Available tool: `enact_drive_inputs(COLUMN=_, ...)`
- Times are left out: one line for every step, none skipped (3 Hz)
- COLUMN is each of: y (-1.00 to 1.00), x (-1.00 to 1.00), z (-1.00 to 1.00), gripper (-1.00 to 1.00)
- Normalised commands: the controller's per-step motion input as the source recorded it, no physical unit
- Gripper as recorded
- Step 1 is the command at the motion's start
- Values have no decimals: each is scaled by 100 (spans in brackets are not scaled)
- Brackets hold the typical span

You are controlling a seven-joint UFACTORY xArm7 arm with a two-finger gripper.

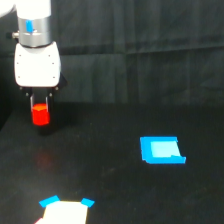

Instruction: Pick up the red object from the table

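Nearest the camera, at the bottom edge left of centre, lies a pale card (64, 213) with bright blue corners, cut off by the frame. Farther back and to the right, a flat blue rectangle (161, 150) rests on the black table (110, 185), well apart from everything else. At far left the white arm's gripper (40, 106) is closed on the red object (40, 115), which hangs between its dark fingers above the table, a faint red reflection on the surface below. Nothing stands between gripper and camera. A dark cloth backdrop (150, 45) hangs behind.
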Motion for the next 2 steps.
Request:
enact_drive_inputs(y=34, x=-63, z=100, gripper=-100)
enact_drive_inputs(y=-2, x=-66, z=100, gripper=-100)
